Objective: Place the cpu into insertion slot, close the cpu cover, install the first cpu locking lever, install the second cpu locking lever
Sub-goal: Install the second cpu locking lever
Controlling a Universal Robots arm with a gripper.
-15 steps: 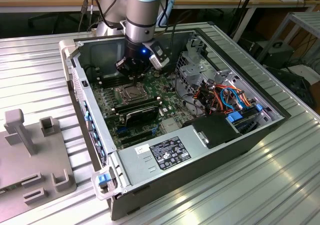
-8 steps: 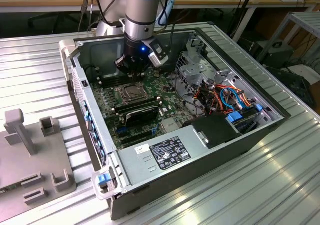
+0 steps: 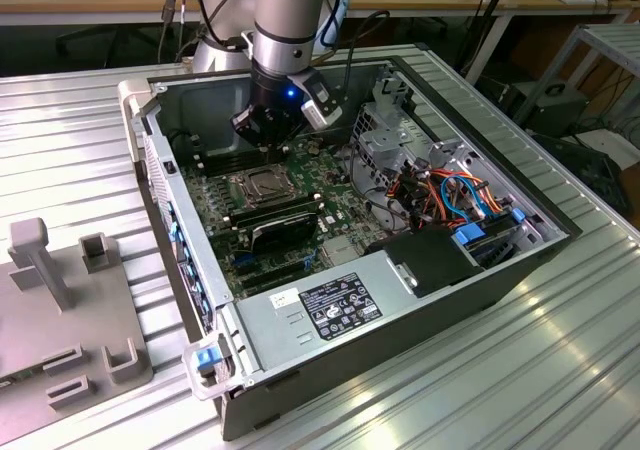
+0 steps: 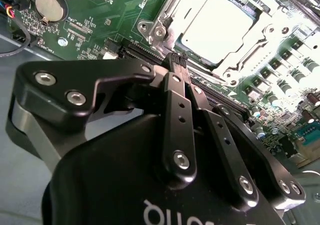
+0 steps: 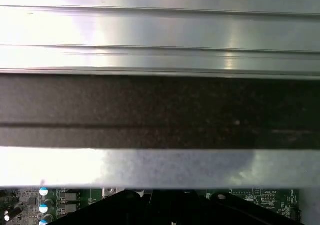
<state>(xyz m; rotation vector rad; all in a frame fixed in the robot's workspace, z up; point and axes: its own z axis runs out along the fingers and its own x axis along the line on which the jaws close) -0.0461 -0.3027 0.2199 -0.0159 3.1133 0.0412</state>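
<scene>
Fingers pressed together and holding nothing, the gripper (image 4: 178, 61) hangs low over the motherboard (image 4: 95, 30) in the second wrist view, its tips poised near the closest edge of the insertion slot (image 4: 225, 30).

Just past those tips, toward one o'clock, the cpu (image 4: 220, 25) already lies flat in the slot, its pale metal top glaring under the light. Around it sits the cpu cover (image 4: 167, 15), a thin silver frame that appears to be folded down over the chip, though the glare makes it hard to say whether the frame is fully seated. No locking lever can be picked out with confidence.

By the look of them, chip and frame are light, stiff and smooth, and the contacts beneath would be delicate; any push seems best placed on the frame's rim or a lever's end, never on the chip's face.

Farther off, at ten o'clock, a round coin battery (image 4: 50, 6) glints on the green board.

Seen from the exterior view, the arm (image 3: 288, 20) reaches down into the open computer case (image 3: 420, 370), the gripper (image 3: 262, 138) just beyond the slot (image 3: 262, 185) at twelve o'clock, with a bundle of coloured cables (image 3: 450, 195) at three o'clock and the ribbed metal desk (image 3: 560, 370) under it all.
</scene>
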